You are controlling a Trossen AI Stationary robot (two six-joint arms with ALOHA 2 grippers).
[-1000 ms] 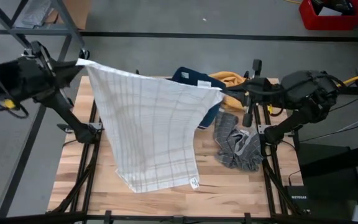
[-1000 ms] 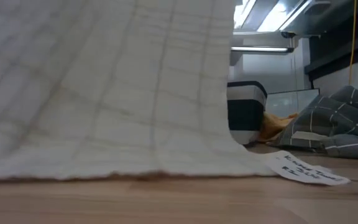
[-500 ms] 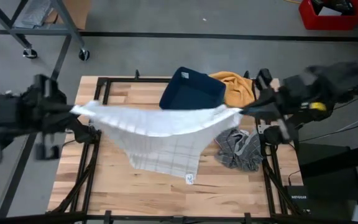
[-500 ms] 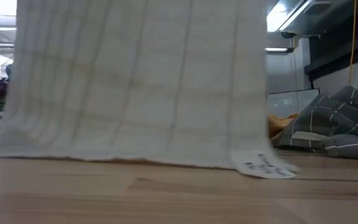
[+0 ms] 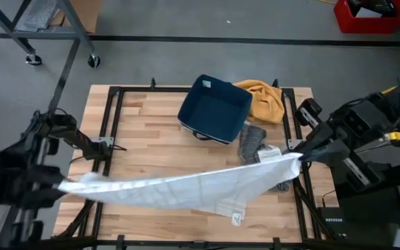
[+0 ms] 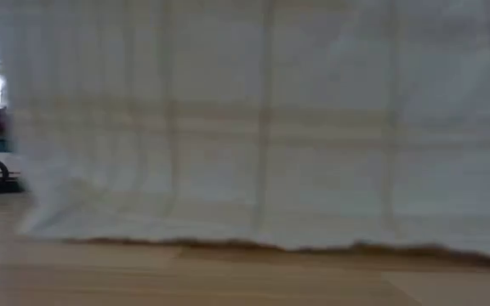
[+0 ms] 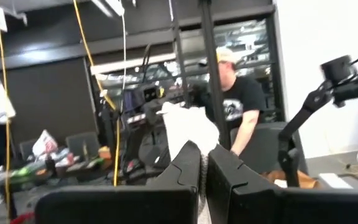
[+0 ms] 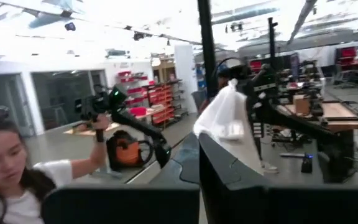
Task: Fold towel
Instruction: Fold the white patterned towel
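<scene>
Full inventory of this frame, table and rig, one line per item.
White checked cloth towel: 1, white with faint lines, stretched between both grippers over the table's near half.
Dark blue square bin: 1, navy, far centre of table.
Mustard yellow cloth: 1, beside the bin on the right arm's side.
Grey checked cloth: 1, crumpled near the right gripper.
Wooden slatted table: 1, light wood.
Left gripper: jaws shut on towel corner.
Right gripper: jaws shut on towel corner.

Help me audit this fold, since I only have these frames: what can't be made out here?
- Low view: the white towel fills the frame, hiding both arms and the table's other items.
- High view: left gripper is motion-blurred; the grey cloth is partly under the towel.
- Wrist views: each gripper's own fingers hide only the bit of towel inside the jaws.
</scene>
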